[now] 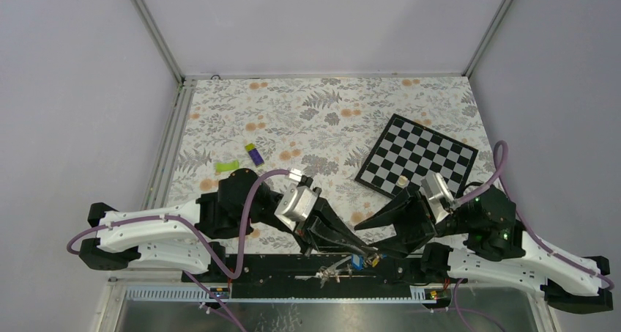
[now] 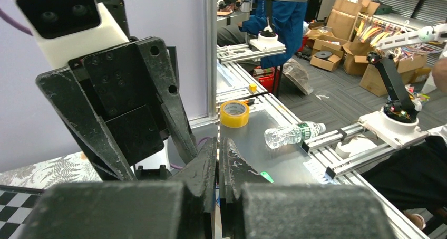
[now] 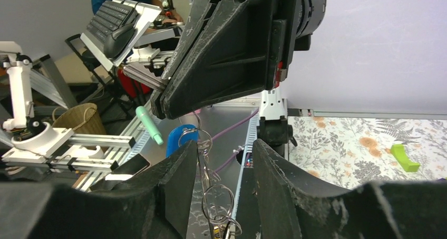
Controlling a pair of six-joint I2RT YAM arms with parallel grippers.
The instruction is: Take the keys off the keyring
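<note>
keys hanging from pinched left gripper, right gripper parted

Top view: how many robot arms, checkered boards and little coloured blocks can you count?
Arms: 2, left arm and right arm
Checkerboard: 1
Blocks: 2, purple block and green block
Total: 5

No legible text, brand, number or sign anywhere; bottle label too small to read.
</note>
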